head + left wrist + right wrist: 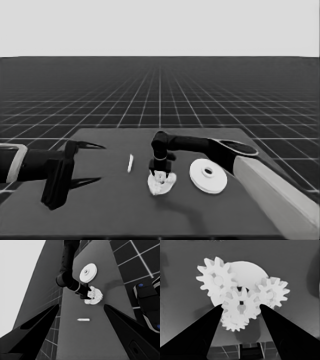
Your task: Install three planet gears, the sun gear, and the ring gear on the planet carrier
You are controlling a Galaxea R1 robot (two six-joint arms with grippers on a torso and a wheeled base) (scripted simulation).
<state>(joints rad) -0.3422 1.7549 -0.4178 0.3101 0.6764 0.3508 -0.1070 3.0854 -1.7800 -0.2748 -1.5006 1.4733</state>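
We hold the right gripper (241, 307) directly above the smaller round part (161, 184), fingers pinching the sun gear (240, 305) between three planet gears (218, 278). The larger round part (207, 175) lies just beside, nearer this arm; the left gripper (85, 162) waits spread at the table's left end

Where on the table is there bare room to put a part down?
Bare: the table's near strip, and the patch between the left gripper and the thin white piece. Crowded: the middle, where the right gripper hangs over the gears on the smaller round part, with the larger round part beside it.
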